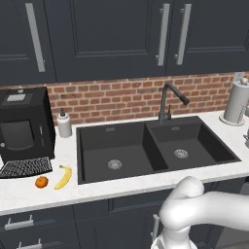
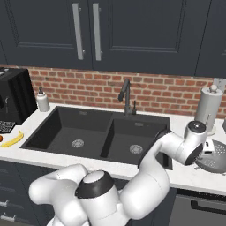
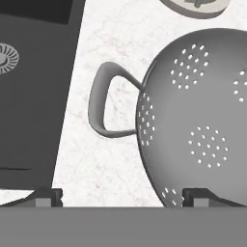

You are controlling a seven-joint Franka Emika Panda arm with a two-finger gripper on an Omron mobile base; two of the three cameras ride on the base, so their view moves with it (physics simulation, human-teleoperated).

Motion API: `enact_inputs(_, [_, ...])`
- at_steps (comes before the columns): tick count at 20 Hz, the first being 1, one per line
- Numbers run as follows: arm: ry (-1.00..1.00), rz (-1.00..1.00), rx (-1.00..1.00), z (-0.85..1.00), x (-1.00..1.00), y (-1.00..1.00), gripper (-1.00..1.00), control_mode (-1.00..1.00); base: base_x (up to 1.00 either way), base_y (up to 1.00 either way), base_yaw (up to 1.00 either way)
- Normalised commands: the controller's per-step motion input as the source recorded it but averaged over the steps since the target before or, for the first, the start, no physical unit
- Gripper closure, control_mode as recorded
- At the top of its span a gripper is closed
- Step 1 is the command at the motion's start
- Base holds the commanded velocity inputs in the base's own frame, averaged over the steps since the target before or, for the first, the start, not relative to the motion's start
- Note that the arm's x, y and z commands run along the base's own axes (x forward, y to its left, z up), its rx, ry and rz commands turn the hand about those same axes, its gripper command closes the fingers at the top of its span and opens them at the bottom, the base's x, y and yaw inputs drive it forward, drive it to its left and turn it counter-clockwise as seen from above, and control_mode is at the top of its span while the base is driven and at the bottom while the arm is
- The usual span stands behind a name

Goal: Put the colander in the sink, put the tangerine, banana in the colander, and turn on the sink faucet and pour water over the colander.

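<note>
The silvery perforated colander (image 3: 202, 120) rests on the white counter to the right of the black sink (image 2: 66, 126), one looped rim handle (image 3: 102, 103) pointing toward the sink. My gripper (image 3: 123, 197) hovers just above that handle side, open, with nothing between its fingers. In the right base view the gripper (image 2: 205, 149) covers the colander's (image 2: 217, 158) left edge. The banana (image 1: 63, 177) and the tangerine (image 1: 41, 182) lie side by side on the counter left of the sink. Behind the divider between the basins stands the dark sink faucet (image 1: 168, 99). No water runs.
A white soap dispenser (image 1: 64, 123) stands at the sink's back left, beside a black appliance (image 1: 24, 125) with a keyboard-like mat in front. A paper towel holder (image 2: 208, 108) is behind the colander. Dark cabinets hang overhead.
</note>
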Motion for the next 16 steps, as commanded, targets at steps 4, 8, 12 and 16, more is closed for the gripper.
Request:
enact_inputs(4, [0.05,0.00,0.00,-0.01,0.23,-0.01,-1.00,-1.00,0.00,0.00,0.00])
enact_inputs(8, [0.01,0.00,0.00,-0.12,0.23,-0.10,-1.00,-1.00,0.00,0.00,0.00])
enact_inputs(12, [0.00,0.00,0.00,-0.21,0.11,-0.19,-1.00,-1.00,0.00,0.00,0.00])
enact_inputs(16, [0.00,0.00,0.00,-0.22,0.03,-0.19,-1.00,-1.00,0.00,0.00,0.00])
